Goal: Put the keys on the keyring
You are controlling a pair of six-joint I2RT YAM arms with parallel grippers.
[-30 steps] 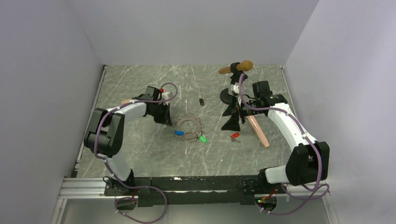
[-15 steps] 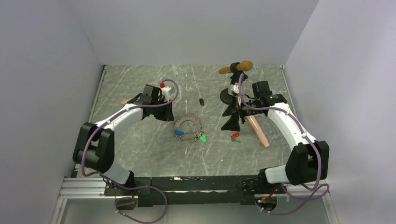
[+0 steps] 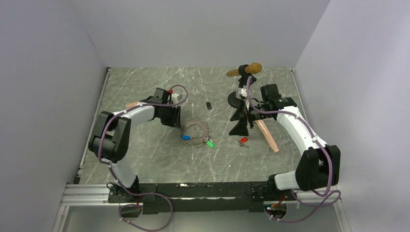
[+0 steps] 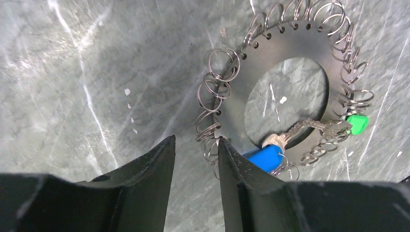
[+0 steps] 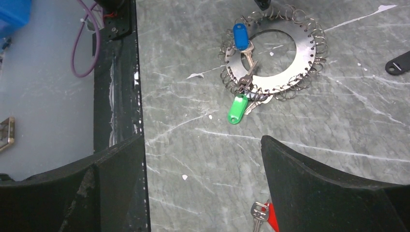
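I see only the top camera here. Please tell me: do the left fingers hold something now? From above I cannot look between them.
Observer: No. In the left wrist view the left fingers stand apart and grip nothing. The gap shows the table, and the rim of the keyring lies just beside one fingertip.
Operator: Thank you. For me the keyring is only a grey toothed circle. What is it really?
Observer: It is a flat metal plate with a round hole in the middle. Many small wire rings hang through holes along its edge.
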